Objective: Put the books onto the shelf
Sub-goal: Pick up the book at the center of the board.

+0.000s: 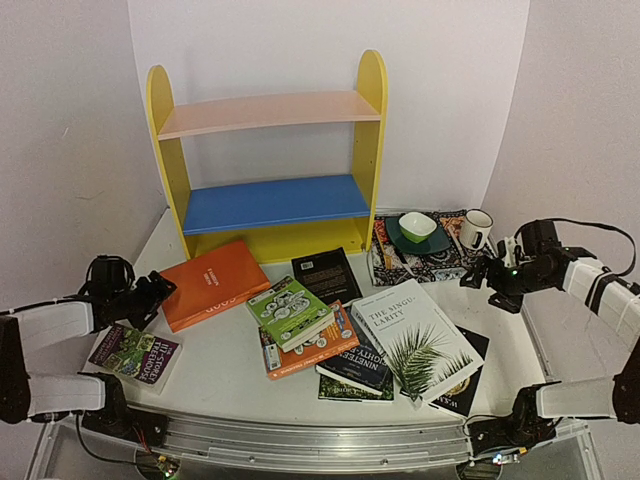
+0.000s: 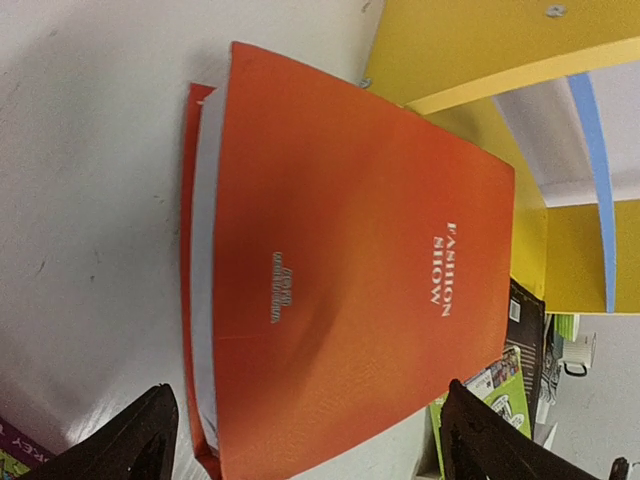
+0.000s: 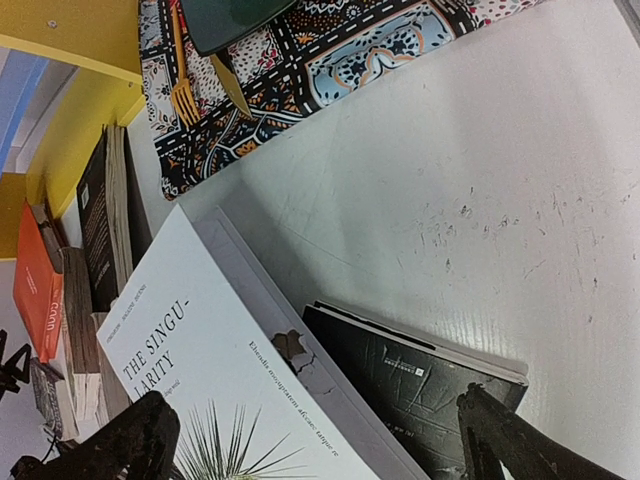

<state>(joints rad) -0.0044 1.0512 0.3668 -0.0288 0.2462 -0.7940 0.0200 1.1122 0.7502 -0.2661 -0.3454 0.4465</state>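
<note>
The shelf [image 1: 265, 200] stands empty at the back, with yellow sides, a pink top board and a blue middle board. Books lie flat in front of it: an orange one [image 1: 215, 283], a green one [image 1: 290, 312] on a small pile, a white palm-leaf one [image 1: 415, 340], a black one [image 1: 326, 273] and a purple floral one [image 1: 133, 355]. My left gripper [image 1: 150, 290] is open at the orange book's [image 2: 350, 280] left end, its jaws [image 2: 315, 450] wide on either side of it without touching. My right gripper [image 1: 478, 272] hangs open [image 3: 320, 450] over the white book [image 3: 220, 380] and a black book [image 3: 420, 385].
A patterned cloth mat [image 1: 455, 262] lies right of the shelf, carrying a teal plate with a green bowl [image 1: 417, 226], a fork [image 3: 183, 90] and a white mug [image 1: 477, 228]. Walls close in on both sides of the table.
</note>
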